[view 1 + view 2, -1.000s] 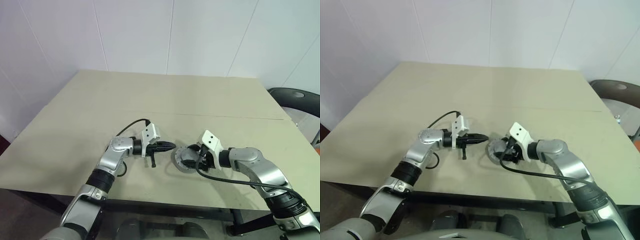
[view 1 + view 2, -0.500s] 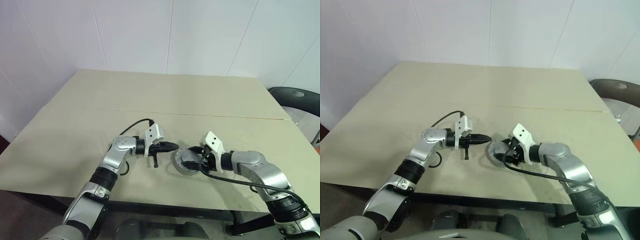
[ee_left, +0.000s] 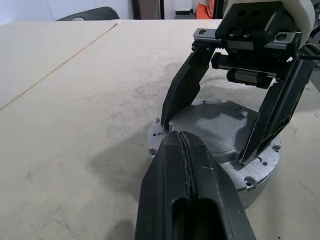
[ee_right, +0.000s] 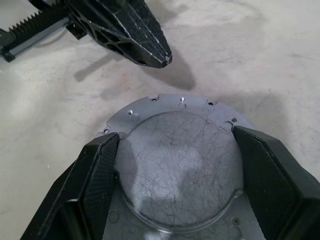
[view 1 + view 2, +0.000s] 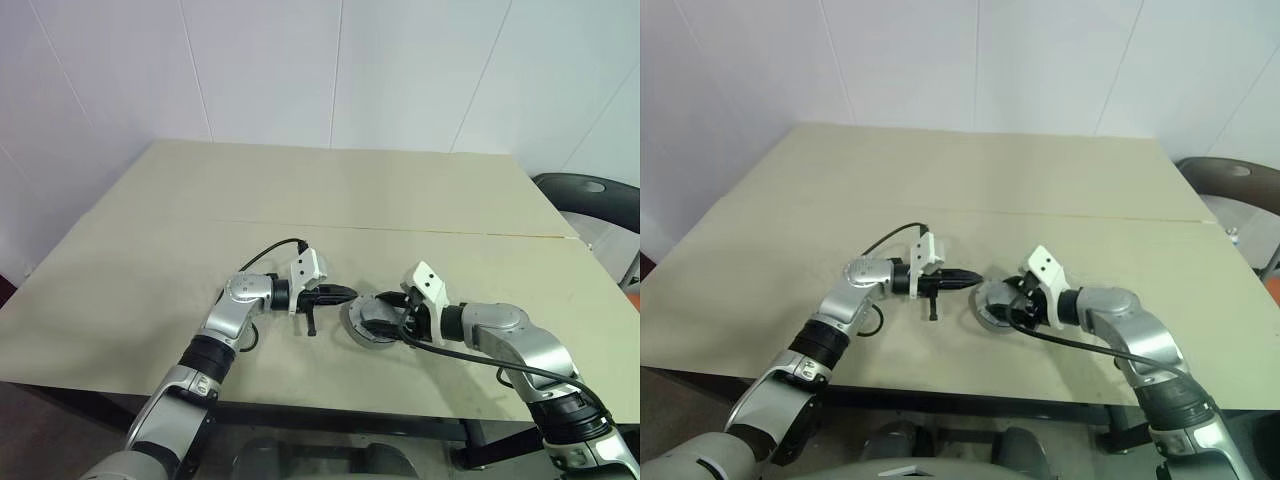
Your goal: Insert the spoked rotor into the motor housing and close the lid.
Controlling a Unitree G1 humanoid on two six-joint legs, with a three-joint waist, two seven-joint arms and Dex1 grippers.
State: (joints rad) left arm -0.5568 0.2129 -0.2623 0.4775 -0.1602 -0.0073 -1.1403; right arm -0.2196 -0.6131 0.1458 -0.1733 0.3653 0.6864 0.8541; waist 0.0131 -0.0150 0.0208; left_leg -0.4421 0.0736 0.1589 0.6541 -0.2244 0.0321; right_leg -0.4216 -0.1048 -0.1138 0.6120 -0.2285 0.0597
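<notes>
Now my right hand [image 4: 172, 165] sits over the motor housing [image 3: 216, 131], its two fingers [image 3: 182, 90] spread wide on either side of the raised round top, straddling the part. Whether they press on the metal or only flank it I cannot say. My left hand [image 3: 186, 162] has its fingers pressed together into one black point, holding nothing, and that point hovers just beside the housing's flanged rim, on the side away from my right wrist.

The housing rests flat on the surface [image 5: 330, 200], right under my right hand and just ahead of my left fingertips. What faces up is a smooth, scratched grey dome with a ring of small screw holes around the flange; I judge the cover is already seated, though I cannot see any windings or wheel underneath to confirm it.

To do this step well, I would keep my right fingers even on both sides so the round body does not skid sideways, and use the closed left tip only as a stop at the rim, not as a lever.

The part is a short, squat disc: its axis stands upright, dome up, flange down, with no long side to favour.
</notes>
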